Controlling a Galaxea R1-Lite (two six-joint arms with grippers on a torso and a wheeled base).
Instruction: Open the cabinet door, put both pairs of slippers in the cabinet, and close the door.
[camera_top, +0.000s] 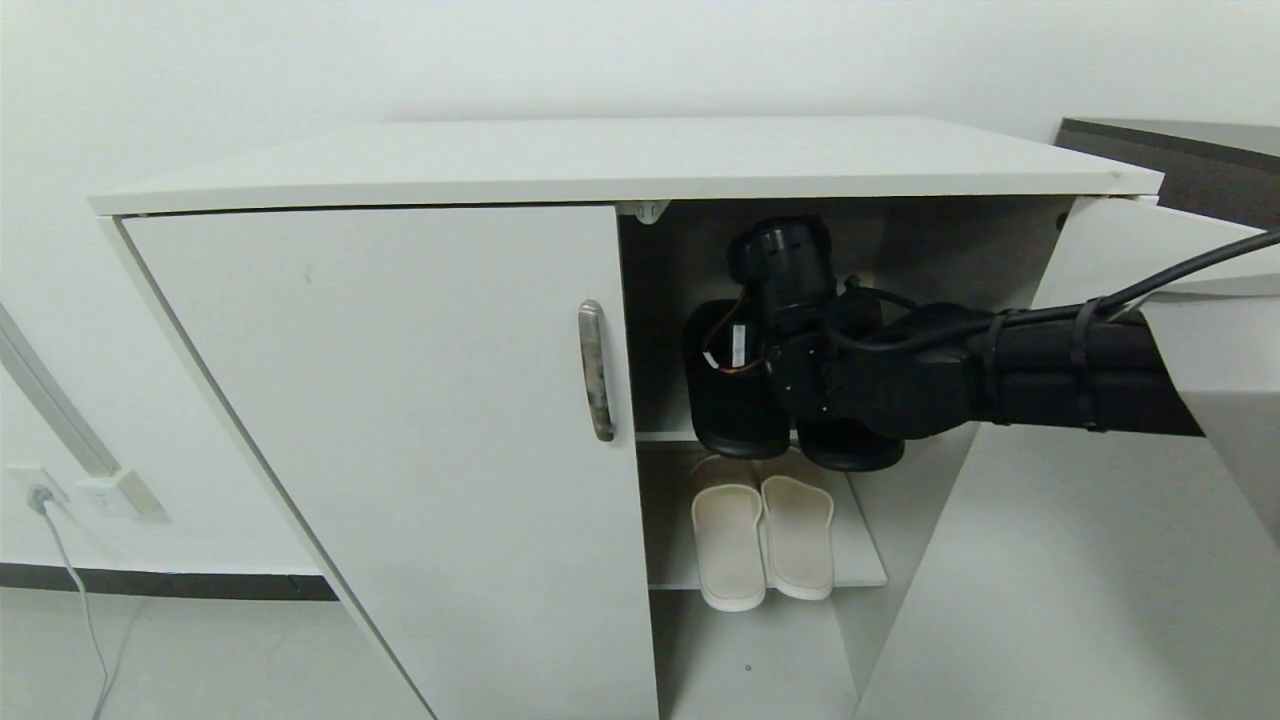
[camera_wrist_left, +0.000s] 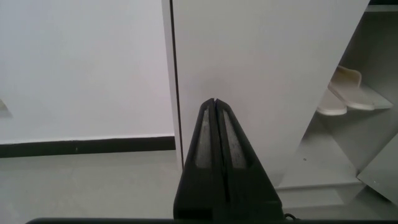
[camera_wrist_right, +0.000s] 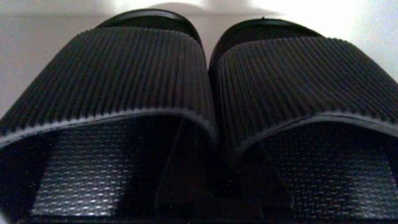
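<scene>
In the head view, black slippers (camera_top: 735, 400) are seen held at the upper shelf (camera_top: 660, 436) of the cabinet (camera_top: 600, 160), with white slippers (camera_top: 762, 540) below. The right end effector (camera_top: 805, 395) is at the black pair; its grip is closed on them. In the left wrist view, the left end effector (camera_wrist_left: 214, 104) is seen pressed closed, empty, before the shut door (camera_wrist_left: 261, 56).

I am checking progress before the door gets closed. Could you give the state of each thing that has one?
Left door: closed.
Right door: open.
Black slippers: side by side in the right pincer, at the upper shelf.
White slippers: side by side on the lower shelf.
Left pincer: shut, empty.
Right arm: inside the cabinet, at the black slippers.
</scene>
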